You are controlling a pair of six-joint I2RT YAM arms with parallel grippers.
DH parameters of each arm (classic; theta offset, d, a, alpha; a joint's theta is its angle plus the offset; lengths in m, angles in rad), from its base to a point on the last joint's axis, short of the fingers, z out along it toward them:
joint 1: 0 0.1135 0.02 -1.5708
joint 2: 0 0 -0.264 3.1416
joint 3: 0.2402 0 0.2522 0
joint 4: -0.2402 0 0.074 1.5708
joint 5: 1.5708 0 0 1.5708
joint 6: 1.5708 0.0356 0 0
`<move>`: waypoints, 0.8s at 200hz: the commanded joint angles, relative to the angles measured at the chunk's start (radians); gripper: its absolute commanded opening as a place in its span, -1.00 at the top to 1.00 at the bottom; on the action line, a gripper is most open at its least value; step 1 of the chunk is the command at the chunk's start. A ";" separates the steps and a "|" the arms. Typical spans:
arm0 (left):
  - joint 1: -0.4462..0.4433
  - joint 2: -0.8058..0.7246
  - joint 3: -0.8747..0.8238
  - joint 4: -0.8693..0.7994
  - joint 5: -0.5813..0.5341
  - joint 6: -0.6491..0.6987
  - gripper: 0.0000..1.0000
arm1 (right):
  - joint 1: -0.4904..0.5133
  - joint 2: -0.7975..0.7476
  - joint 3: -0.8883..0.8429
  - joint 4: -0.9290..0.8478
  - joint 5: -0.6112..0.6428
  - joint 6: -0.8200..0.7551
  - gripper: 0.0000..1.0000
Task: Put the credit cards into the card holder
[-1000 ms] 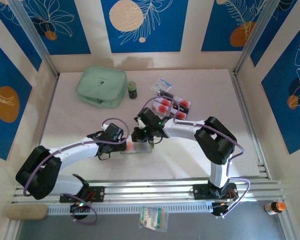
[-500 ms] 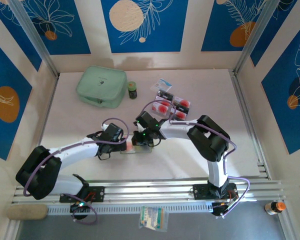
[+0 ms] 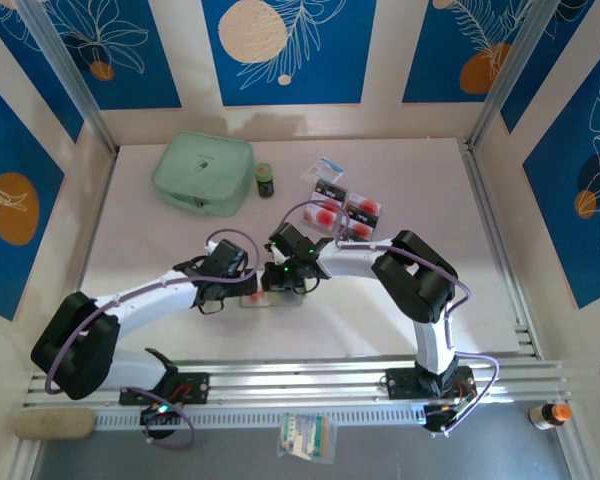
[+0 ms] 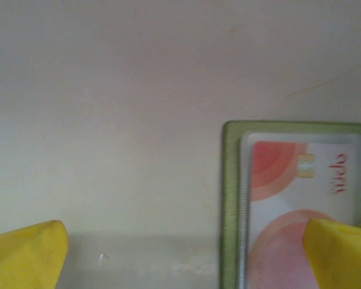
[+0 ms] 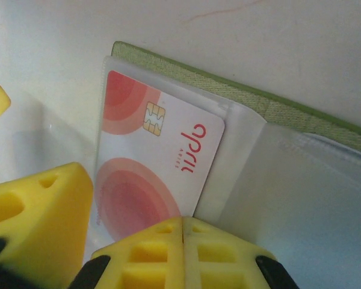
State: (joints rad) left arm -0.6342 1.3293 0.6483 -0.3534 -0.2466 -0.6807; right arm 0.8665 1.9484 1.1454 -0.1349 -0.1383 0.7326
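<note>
The right gripper [image 5: 183,244] has its two yellow fingers pressed together, with no gap along the seam, at the bottom centre of the right wrist view. Whether anything thin is nipped between them cannot be told. Their tips sit at the lower edge of a whitish plastic card [image 5: 168,150] with pink-red circles, a gold chip and red lettering. That card lies inside a clear plastic sleeve [image 5: 240,156] of the olive-green fabric card holder [image 5: 277,111], which lies opened out, its green edge running from upper left to the right edge of the frame. A further yellow fingertip [image 5: 39,223] lies over the card's lower left corner.

In the left wrist view the left gripper [image 4: 180,256] stands wide apart. One yellow tip is in the lower left corner and the other in the lower right, over the sleeved card, with the pale table [image 4: 138,90] between them.

From overhead, both grippers meet just below the middle of the frame, over the holder. The left one reaches in from the left and the right one from the upper right.

Up and to the right of them lie the loose cards [image 3: 345,210], some whitish with red dots and some black, close together. Just above these is a white-and-blue sachet [image 3: 327,165]. A small dark green bottle [image 3: 265,180] stands left of that, beside a mint-green zip pouch [image 3: 202,175] in the upper left.
</note>
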 commanded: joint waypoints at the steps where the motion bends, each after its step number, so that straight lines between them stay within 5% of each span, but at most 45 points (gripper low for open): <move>1: 0.001 -0.019 0.028 0.003 0.043 -0.017 -1.00 | 0.009 0.002 0.018 -0.007 -0.027 0.010 0.93; 160: -0.012 0.098 -0.009 0.102 0.081 -0.051 -1.00 | -0.130 -0.165 -0.096 -0.064 0.000 -0.049 0.93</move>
State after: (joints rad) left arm -0.6376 1.4117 0.6479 -0.2558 -0.1650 -0.7353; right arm 0.7567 1.7950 1.0645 -0.1520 -0.1341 0.7204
